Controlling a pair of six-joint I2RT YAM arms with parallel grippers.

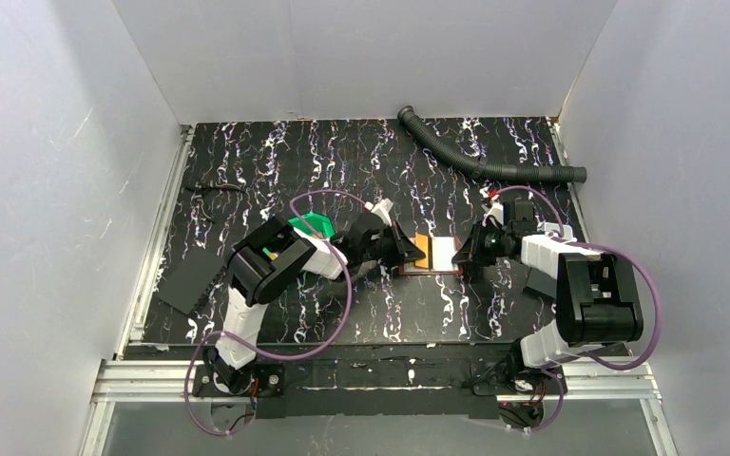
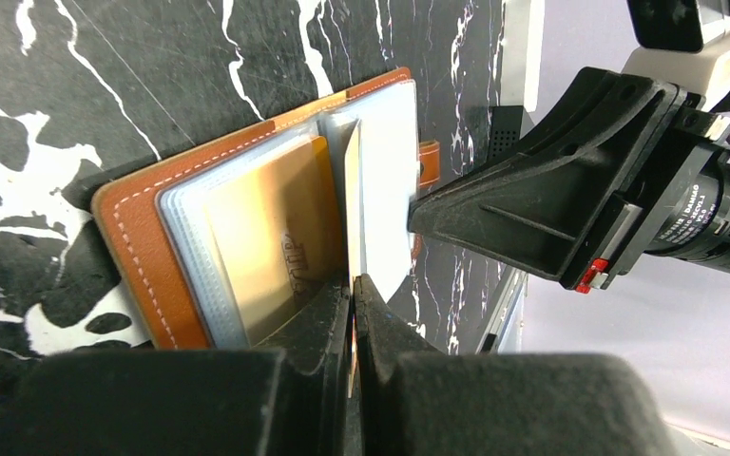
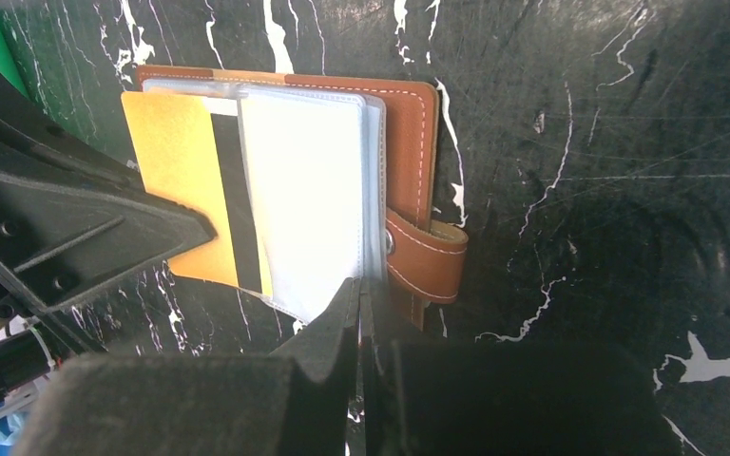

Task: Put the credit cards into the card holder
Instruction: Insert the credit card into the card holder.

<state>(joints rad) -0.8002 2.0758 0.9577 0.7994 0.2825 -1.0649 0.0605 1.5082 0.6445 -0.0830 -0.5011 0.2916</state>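
Left wrist: one credit card point(image 2: 266, 237) is pocketed in the card holder point(image 2: 133, 247). A second card point(image 3: 166, 180) is pinched by the left hand point(image 2: 354, 285), one sleeve point(image 3: 304, 190) by the right hand point(image 3: 359, 290).

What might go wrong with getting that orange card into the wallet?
The left hand pinches the orange card by one edge; it may catch on the plastic sleeve and bend or slip. The right hand grips only that thin sleeve, so the card holder might slide.
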